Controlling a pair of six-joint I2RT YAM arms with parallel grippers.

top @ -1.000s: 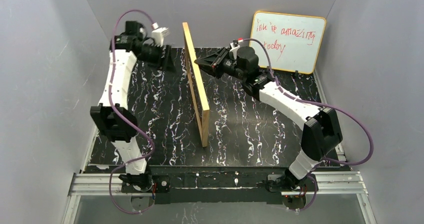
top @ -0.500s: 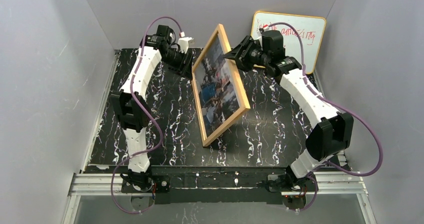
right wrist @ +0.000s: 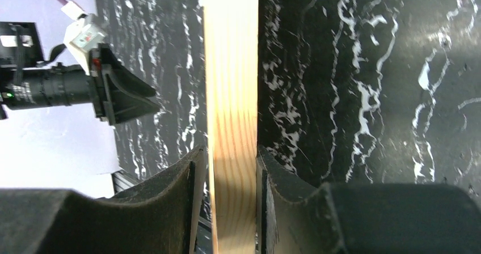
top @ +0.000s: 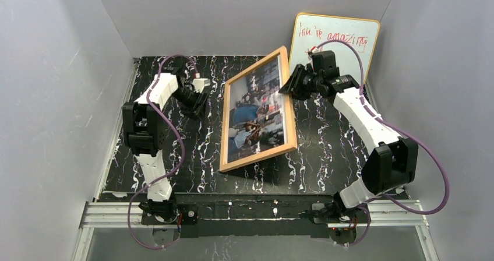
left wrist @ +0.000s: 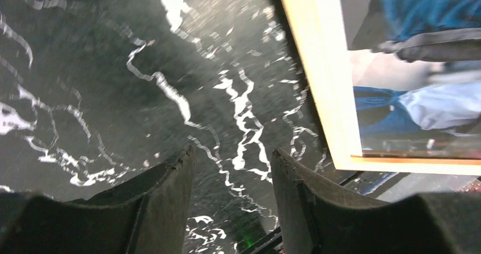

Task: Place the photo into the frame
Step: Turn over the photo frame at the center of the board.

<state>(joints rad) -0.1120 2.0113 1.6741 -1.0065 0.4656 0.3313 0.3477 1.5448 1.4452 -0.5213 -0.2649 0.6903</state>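
The right gripper [right wrist: 230,157] clamps the far right edge of the frame [top: 256,158], probably to lower it gently onto the table [top: 175,150]. The photo [top: 256,118] sits inside it at mid-table. The left gripper [left wrist: 232,157] hangs open and empty.

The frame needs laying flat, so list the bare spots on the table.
Bare tabletop lies between the frame and the right arm, and a narrower strip between the frame and the left tool. Crowded at the back right: right tool, whiteboard.
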